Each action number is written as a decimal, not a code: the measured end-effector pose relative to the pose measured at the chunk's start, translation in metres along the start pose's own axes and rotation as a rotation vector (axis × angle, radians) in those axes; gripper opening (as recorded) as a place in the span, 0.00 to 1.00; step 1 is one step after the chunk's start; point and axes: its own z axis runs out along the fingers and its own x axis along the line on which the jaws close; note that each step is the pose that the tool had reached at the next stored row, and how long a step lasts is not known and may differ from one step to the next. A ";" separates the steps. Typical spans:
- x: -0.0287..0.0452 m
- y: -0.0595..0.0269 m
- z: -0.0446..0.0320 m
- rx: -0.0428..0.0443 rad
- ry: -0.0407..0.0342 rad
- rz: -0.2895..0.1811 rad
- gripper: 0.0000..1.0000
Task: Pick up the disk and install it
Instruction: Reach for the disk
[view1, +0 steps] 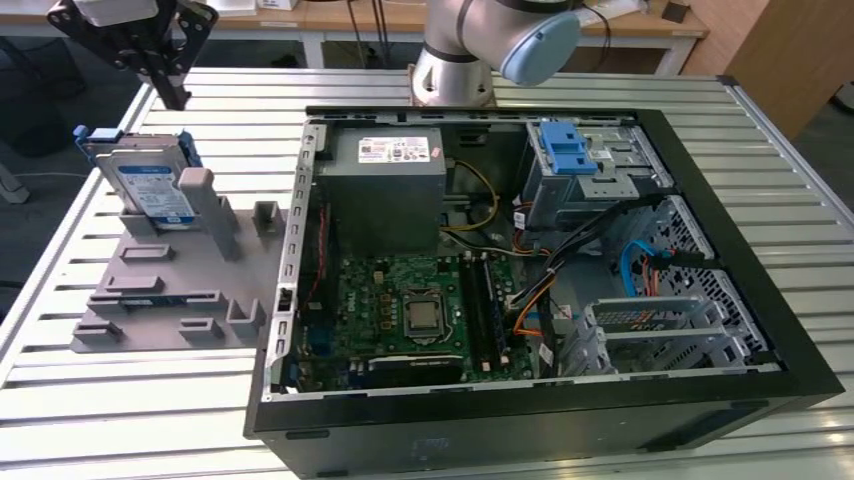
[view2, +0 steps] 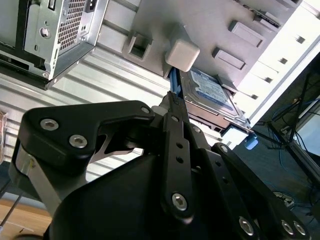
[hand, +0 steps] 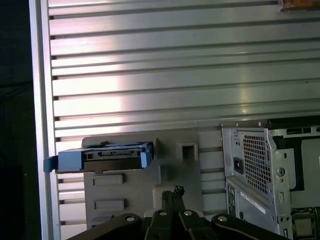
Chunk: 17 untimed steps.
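Open computer case beside grey fixture plate on slatted metal table.

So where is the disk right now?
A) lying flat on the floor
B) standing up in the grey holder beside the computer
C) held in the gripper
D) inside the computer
B: the disk stands on its edge in the grey holder on the table, outside the computer, and the gripper hangs above without touching it.

1. The silver-grey jointed robot arm, with a pale blue joint cap, stands at the top centre of the exterior view.
2. The black linkage gripper points downward at the exterior view's left.
3. Its two fingers are pressed together, holding nothing.
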 end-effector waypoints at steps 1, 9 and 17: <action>0.0014 0.0001 0.0001 0.0000 0.0001 0.000 0.11; 0.0147 0.0019 0.0011 0.0001 0.0016 0.000 0.11; 0.0392 0.0063 0.0027 0.0002 0.0038 0.000 0.11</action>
